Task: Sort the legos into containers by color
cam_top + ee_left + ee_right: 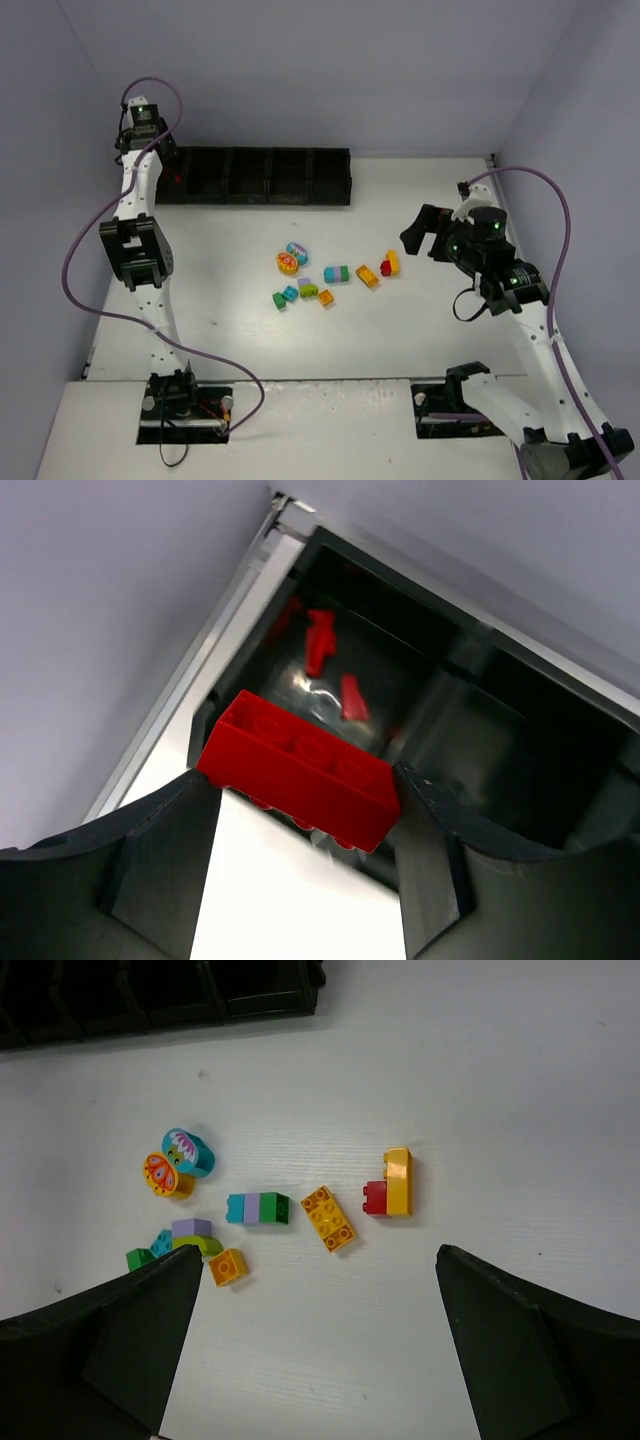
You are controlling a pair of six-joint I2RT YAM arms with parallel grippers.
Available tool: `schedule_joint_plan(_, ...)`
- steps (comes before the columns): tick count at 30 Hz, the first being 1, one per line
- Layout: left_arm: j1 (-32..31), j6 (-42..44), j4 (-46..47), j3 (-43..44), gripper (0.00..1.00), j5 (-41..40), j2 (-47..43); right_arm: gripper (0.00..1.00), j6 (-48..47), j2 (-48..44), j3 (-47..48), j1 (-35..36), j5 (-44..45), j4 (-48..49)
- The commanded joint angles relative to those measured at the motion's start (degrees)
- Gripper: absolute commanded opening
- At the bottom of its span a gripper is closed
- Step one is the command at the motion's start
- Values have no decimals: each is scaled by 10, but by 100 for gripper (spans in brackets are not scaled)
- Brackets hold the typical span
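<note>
Legos (330, 272): a loose cluster of bright bricks lying on the white tabletop (430, 340), between the two arms and well apart from the tray.
Red brick (298, 778): a long one, held off the tabletop and tilted, above the near rim of the tray's end compartment.
Left tool (305, 788): pinching the red brick, one finger against each end, at the left end of the tray.
Tray (262, 176): long, low and black, a row of open compartments along the far side of the tabletop; the end compartment under the left tool holds several red pieces (320, 645).
Right tool (318, 1260): spread wide with nothing between its fingers, above the tabletop on the right side of the cluster.
Yellow and red pair (392, 1185): a yellow brick touching a smaller red one, at the right edge of the cluster.
Orange brick (328, 1218): flat and slanted, just left of that pair.
Striped piece (257, 1208): cyan, lilac and green in a row, just beside the orange brick.
Round pieces (175, 1163): one cyan, one orange, touching, at the far left of the cluster.
Small bricks (192, 1245): lilac, green, cyan and orange, bunched at the near left.
</note>
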Motion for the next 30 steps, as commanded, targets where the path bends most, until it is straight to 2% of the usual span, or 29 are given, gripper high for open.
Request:
schedule_joint_plan(1, 12, -21, 27, 79, 6, 11, 37, 100, 13, 8, -6, 2, 27, 46)
schedule_joint_plan(7, 30, -41, 77, 113, 17, 52, 86, 100, 19, 6, -27, 2, 47, 47)
schedule_joint_plan(10, 30, -43, 89, 119, 29, 62, 105, 100, 24, 8, -36, 2, 51, 48)
schedule_joint_plan(12, 31, -44, 90, 120, 43, 60, 111, 100, 25, 14, -38, 2, 51, 48)
schedule_joint_plan(17, 34, -46, 94, 107, 65, 52, 104, 100, 23, 28, -38, 2, 61, 54)
schedule_joint_plan(21, 34, -35, 107, 76, 74, 58, 70, 100, 23, 60, -32, 2, 67, 65)
schedule_joint_plan(25, 34, -13, 111, 67, 77, 63, 57, 96, 27, 95, -22, 2, 66, 72)
schedule_joint_plan(28, 35, -11, 95, 67, 77, 60, 47, 90, 28, 120, -11, 2, 59, 74)
schedule_joint_plan(30, 34, -19, 96, 42, 77, 89, 13, 80, 37, 131, -8, 2, 58, 77)
